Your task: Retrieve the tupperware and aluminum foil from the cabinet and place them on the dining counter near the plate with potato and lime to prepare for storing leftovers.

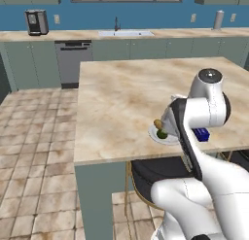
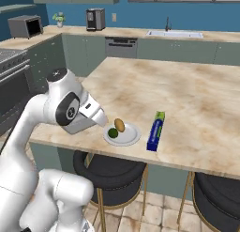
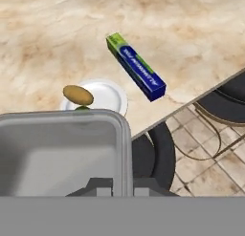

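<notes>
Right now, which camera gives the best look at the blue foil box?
The hand view: the aluminum foil lies whole and close on the dining counter, beside the plate. The right base view shows it whole but smaller; in the left base view the arm hides most of it.

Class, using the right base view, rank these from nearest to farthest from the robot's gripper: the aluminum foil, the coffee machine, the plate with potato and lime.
1. plate: directly beside the gripper, at the dining counter's near edge.
2. aluminum foil: just right of the plate.
3. coffee machine: on the far wall counter.
</notes>
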You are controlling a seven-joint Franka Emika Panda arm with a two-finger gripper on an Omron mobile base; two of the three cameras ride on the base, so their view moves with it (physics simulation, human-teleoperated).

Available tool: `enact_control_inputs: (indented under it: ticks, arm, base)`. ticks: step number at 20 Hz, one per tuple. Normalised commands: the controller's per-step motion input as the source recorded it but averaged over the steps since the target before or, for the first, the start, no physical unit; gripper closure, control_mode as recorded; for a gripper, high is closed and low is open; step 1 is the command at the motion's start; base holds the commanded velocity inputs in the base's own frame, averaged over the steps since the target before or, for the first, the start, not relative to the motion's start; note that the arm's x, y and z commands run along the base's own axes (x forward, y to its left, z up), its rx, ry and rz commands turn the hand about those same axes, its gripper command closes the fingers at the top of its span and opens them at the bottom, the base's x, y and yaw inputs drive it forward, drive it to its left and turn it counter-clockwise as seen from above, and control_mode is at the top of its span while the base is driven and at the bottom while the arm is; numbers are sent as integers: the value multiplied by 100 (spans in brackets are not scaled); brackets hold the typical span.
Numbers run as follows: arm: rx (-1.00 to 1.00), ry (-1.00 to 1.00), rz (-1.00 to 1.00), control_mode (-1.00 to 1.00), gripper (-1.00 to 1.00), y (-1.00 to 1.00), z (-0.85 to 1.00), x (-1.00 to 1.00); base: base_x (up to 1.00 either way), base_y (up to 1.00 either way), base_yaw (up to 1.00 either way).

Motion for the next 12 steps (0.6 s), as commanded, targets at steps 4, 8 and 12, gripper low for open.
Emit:
enact_control_inputs:
  ticks: [4, 8, 12]
  arm:
    - [2, 17, 23, -100, 100, 3, -55, 80]
    - [0, 12, 29, -100, 100, 31, -68, 74]
    - [-1, 1, 19, -100, 100, 51, -56, 62]
  base:
    - [0, 0, 0]
    - [0, 0, 0]
    - [0, 0, 0]
